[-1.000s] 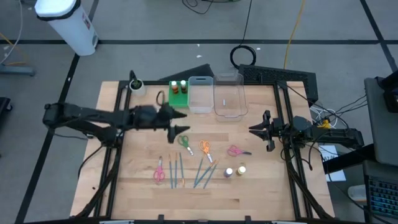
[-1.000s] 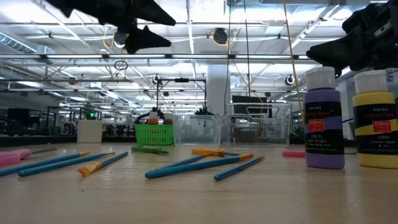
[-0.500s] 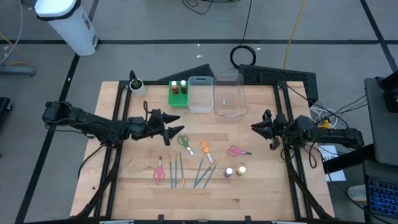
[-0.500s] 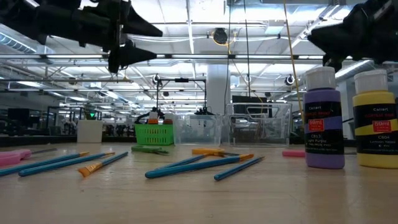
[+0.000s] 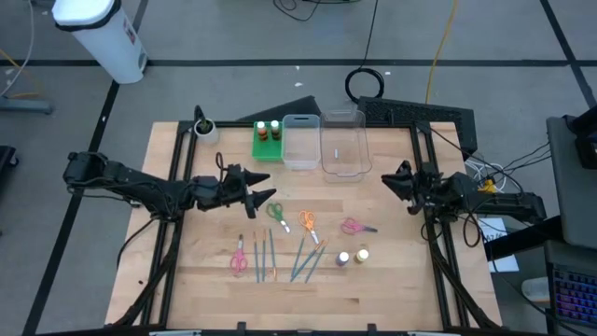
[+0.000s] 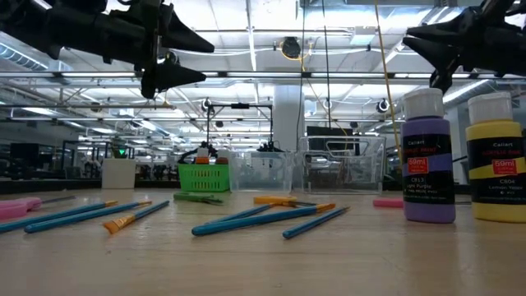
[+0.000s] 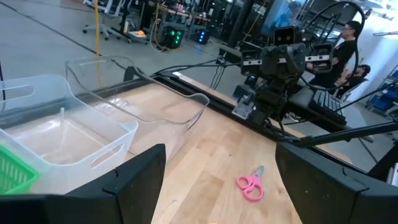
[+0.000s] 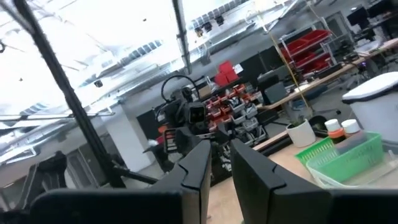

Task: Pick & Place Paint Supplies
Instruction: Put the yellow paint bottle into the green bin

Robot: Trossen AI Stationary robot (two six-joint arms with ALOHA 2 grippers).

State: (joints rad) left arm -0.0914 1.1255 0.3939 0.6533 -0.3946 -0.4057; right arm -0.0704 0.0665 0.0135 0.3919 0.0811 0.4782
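Brushes (image 5: pixel 270 254) lie lengthwise front-to-back, bristles mostly toward the back; left claw (image 5: pixel 269 193) spread, right claw (image 5: pixel 395 177) nearly pressed together, both empty

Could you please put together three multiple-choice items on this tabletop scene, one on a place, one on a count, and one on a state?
1. Where do the purple paint bottle and yellow paint bottle stand?
A. inside the green tray
B. on the bare table, near the pink scissors
C. inside a clear bin

2. How many bottles stand in the green tray?
A. none
B. two
C. five

3. How do the left gripper's fingers stand?
A. open, holding nothing
B. shut on a brush
C. shut on the green scissors

Answers:
1. B: the high view shows both bottles on the wood, just in front of the pink scissors.
2. B: the high view shows two caps in the tray.
3. A: the left wrist view shows the fingers spread wide with only table between them.
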